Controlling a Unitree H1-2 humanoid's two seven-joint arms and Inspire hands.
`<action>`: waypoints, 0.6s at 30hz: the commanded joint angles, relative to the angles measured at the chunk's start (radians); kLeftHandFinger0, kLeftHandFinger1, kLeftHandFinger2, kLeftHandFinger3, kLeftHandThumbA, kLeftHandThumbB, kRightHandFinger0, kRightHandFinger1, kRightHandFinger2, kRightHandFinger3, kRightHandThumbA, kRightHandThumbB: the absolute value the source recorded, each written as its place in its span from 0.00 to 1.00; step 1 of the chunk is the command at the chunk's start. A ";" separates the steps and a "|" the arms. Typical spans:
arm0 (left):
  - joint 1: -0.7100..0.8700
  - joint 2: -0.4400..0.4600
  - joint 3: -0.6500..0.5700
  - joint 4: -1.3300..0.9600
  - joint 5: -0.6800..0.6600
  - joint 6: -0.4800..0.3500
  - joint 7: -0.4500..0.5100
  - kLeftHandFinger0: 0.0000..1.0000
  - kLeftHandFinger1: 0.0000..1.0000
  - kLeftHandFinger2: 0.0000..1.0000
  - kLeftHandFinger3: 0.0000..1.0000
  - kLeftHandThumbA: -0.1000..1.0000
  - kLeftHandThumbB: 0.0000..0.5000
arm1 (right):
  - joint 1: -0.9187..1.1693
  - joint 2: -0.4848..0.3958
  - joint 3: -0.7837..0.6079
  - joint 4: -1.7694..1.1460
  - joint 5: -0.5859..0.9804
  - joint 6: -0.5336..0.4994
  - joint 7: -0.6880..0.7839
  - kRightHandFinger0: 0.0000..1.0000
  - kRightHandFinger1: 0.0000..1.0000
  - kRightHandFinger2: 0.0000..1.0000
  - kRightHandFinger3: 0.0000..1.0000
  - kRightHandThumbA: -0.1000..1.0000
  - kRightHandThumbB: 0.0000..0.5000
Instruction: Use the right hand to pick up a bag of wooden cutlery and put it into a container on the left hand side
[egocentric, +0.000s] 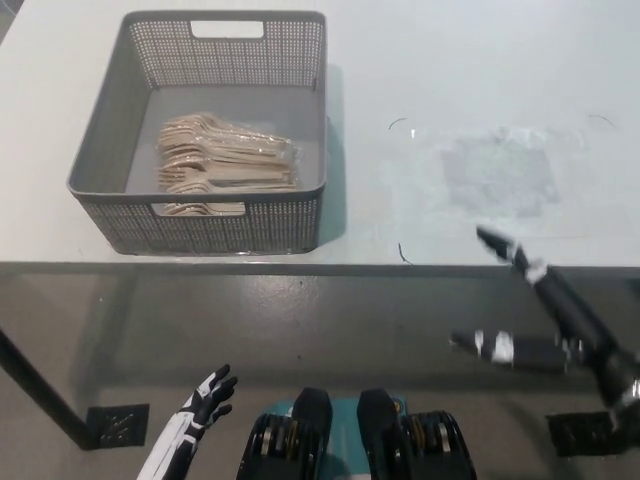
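Observation:
A clear bag of wooden cutlery (226, 160) lies inside the grey perforated basket (105, 155) on the left part of the white table. My black right hand (540, 310) hangs below the table's front edge at the lower right, open, with its fingers spread and nothing in it. My white left hand (205, 400) rests low at the bottom left, well under the table edge, its fingers apart and empty.
A clear flat plastic sheet or empty bag (500, 175) lies on the table's right part. The white table's front edge (320, 265) runs across the middle of the view. Grey floor shows below it.

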 joint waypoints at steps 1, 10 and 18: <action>-0.014 0.031 0.014 -0.027 -0.055 0.009 -0.044 1.00 1.00 1.00 1.00 1.00 0.30 | 0.094 0.089 -0.097 -0.060 0.469 -0.030 0.072 1.00 1.00 1.00 1.00 1.00 0.57; -0.030 0.027 0.026 -0.005 -0.055 -0.008 -0.029 1.00 1.00 1.00 1.00 1.00 0.25 | 0.134 0.214 -0.201 0.151 0.658 0.074 0.132 1.00 1.00 1.00 1.00 1.00 0.74; -0.016 0.019 0.034 0.002 -0.062 -0.001 -0.020 1.00 1.00 1.00 1.00 1.00 0.25 | 0.179 0.295 -0.218 0.250 0.627 0.035 0.136 1.00 1.00 1.00 1.00 1.00 0.64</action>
